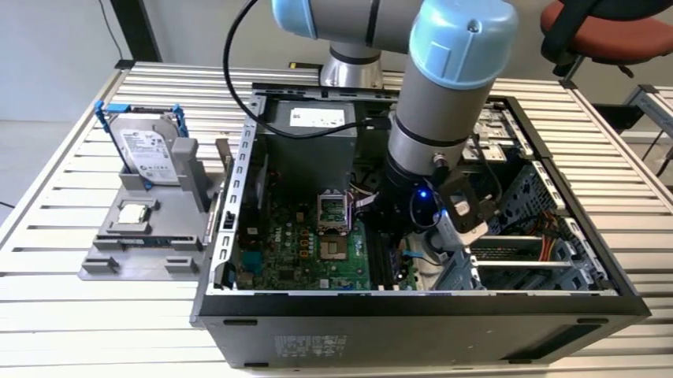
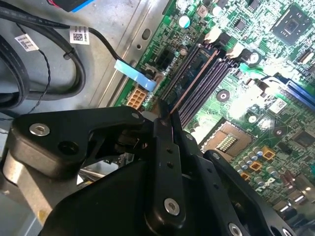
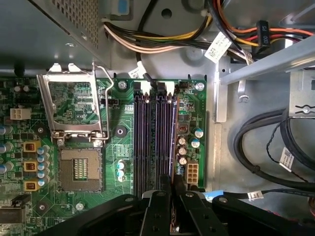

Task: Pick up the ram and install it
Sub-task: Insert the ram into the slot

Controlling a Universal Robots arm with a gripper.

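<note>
Second wrist view: pincer (image 2: 170, 125) pinches the ram (image 2: 193, 84) by its top edge, seen edge-on, over the slots (image 3: 156, 137); likely light, stiff, fragile, best gripped on the long edges, not the chips.

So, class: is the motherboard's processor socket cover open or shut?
Open. In the first wrist view the metal cover is swung back off the socket, whose bare contacts show.
</note>
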